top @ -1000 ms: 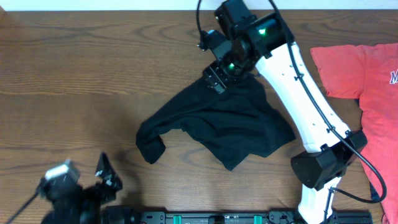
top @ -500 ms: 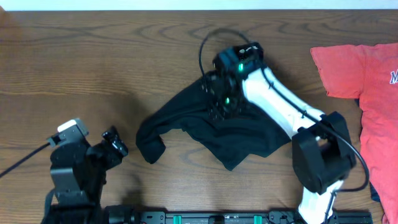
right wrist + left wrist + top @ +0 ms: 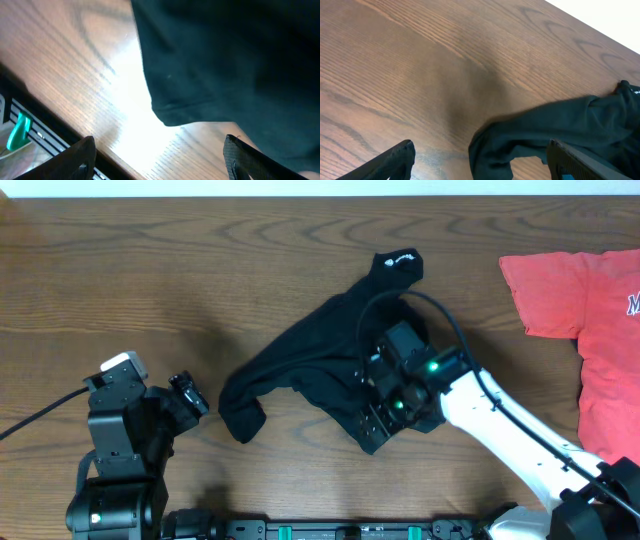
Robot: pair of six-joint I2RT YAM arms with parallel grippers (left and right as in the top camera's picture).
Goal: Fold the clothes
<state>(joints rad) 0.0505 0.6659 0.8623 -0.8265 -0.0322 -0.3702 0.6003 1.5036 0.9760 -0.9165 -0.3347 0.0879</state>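
Clearly the folding is only at its start; the black garment (image 3: pixel 320 365) lies crumpled in the middle of the table (image 3: pixel 150 270); the right gripper (image 3: pixel 375 415) hangs over its near corner, fingers apart, holding nothing; the left gripper (image 3: pixel 190 395) stands near the sleeve end, fingers apart too. Next, I think, each must pinch an edge and spread the cloth flat. The red T-shirt (image 3: pixel 585 330) shows white letters cut by the frame, perhaps an M.
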